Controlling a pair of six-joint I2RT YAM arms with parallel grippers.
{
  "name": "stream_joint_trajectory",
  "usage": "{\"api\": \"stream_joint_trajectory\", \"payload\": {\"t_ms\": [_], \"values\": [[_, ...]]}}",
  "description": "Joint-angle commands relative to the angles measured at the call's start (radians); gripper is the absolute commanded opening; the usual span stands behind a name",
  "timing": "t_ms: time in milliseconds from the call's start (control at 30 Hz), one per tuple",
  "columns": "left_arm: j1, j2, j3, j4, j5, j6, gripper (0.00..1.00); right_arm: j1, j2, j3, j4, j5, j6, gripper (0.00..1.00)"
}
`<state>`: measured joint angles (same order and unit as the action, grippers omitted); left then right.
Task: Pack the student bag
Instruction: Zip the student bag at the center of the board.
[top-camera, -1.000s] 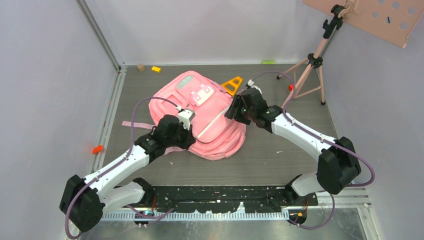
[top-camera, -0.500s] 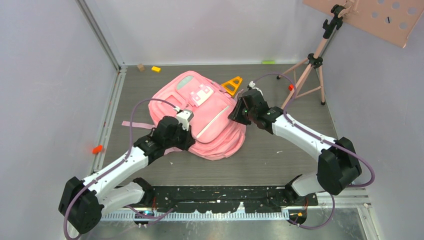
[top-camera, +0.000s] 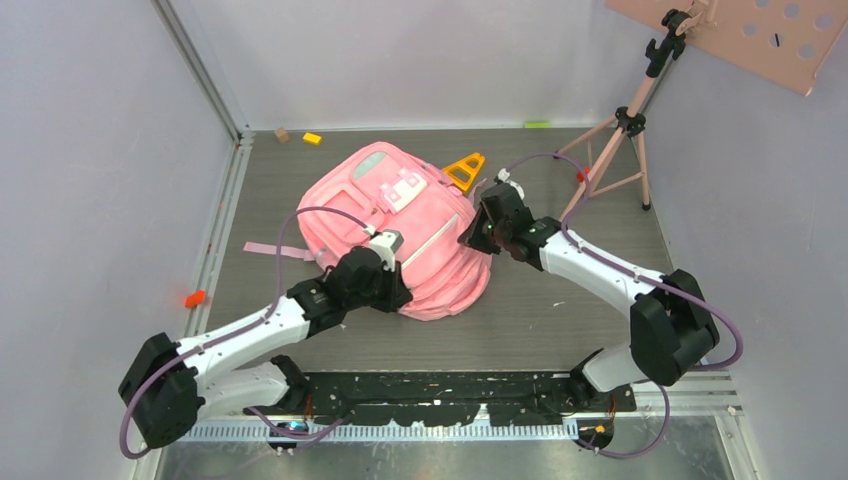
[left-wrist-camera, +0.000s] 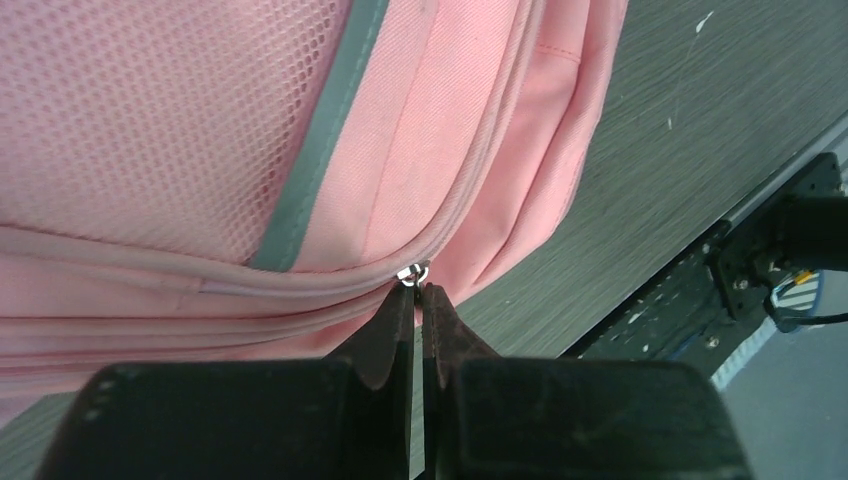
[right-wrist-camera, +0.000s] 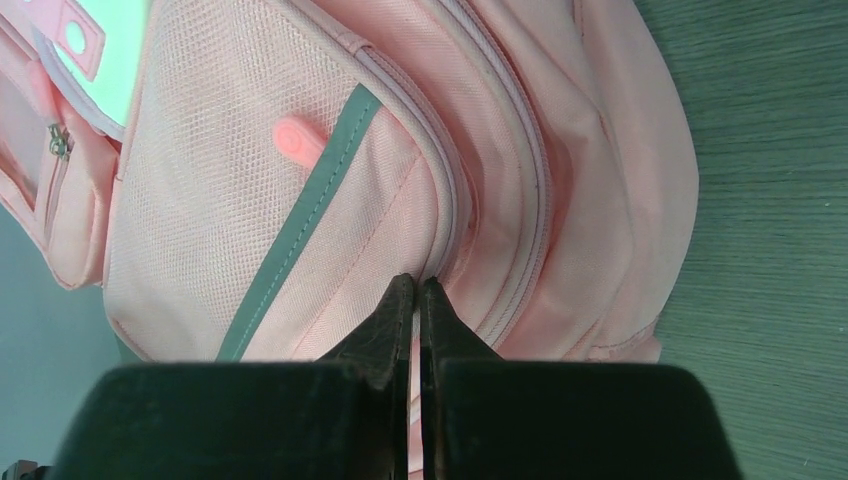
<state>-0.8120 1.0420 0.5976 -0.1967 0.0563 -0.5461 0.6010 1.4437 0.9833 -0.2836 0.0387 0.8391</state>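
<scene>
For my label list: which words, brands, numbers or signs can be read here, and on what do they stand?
None can be read.
The white-and-pink patch on the student bag shows only blocky shapes, too small to tell any letters.
The pink board at top right shows holes, no text.

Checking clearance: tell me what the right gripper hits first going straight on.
The student bag; the right gripper's shut tips sit at its piped seam beside the mesh pocket, apparently touching.
</scene>
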Motion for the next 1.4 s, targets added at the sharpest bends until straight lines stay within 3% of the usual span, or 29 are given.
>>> {"api": "stream_joint_trajectory", "payload": {"t_ms": [0, 200, 367, 533, 667, 967, 1167, 1367], "values": [[-0.066, 0.055, 0.000, 0.186, -0.013, -0.168, 0.00, 0.038, 0.011, 0.000, 0.119, 0.016, 0.026, 0.00], [-0.130, 0.125, 0.000, 0.319, -0.095, -0.306, 0.00, 0.053, 0.012, -0.014, 0.133, 0.056, 0.026, 0.00], [-0.142, 0.138, 0.001, 0.292, -0.167, -0.333, 0.00, 0.054, -0.009, -0.025, 0.120, 0.082, 0.010, 0.04], [-0.141, 0.059, 0.006, 0.163, -0.231, -0.327, 0.42, 0.080, -0.088, -0.035, 0.070, 0.166, -0.070, 0.42], [-0.138, -0.018, 0.008, 0.030, -0.267, -0.341, 0.53, 0.113, -0.159, -0.058, 0.048, 0.213, -0.147, 0.52], [-0.042, -0.071, 0.000, -0.136, -0.205, -0.391, 0.56, 0.273, -0.216, -0.121, 0.111, 0.249, -0.156, 0.54], [-0.008, -0.146, -0.095, -0.087, -0.209, -0.482, 0.52, 0.410, -0.089, -0.084, 0.115, 0.301, -0.114, 0.54], [-0.005, -0.201, -0.189, -0.046, -0.234, -0.559, 0.55, 0.483, 0.022, -0.001, 0.092, 0.347, -0.115, 0.53]]}}
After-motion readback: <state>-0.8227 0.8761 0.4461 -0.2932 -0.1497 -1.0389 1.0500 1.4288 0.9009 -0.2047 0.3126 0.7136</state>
